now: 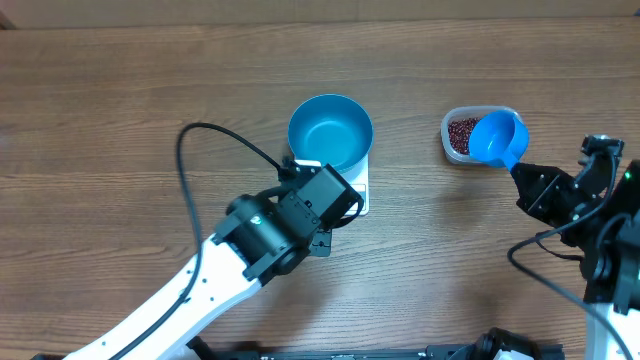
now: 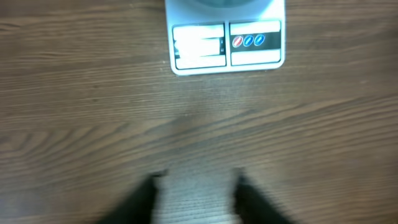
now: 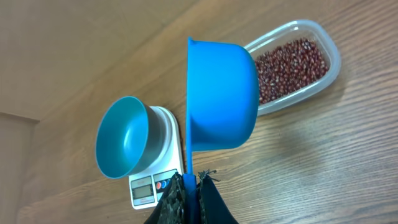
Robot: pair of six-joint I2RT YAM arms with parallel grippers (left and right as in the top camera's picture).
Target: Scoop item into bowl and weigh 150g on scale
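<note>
Right wrist view: my right claw (image 3: 191,190) pinches the empty blue scoop (image 3: 221,93) by its handle, poised over the beans (image 3: 289,65) for dipping; the bowl (image 3: 121,146) sits on the scale (image 3: 163,124). My left claw (image 2: 196,183) stands part-open, empty.

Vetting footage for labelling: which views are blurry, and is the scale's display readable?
Left wrist: soft throughout, scale display unreadable, left claw a dark smear. Right wrist: scoop and beans crisp, display too small. Overhead: sharp, evenly lit.
</note>
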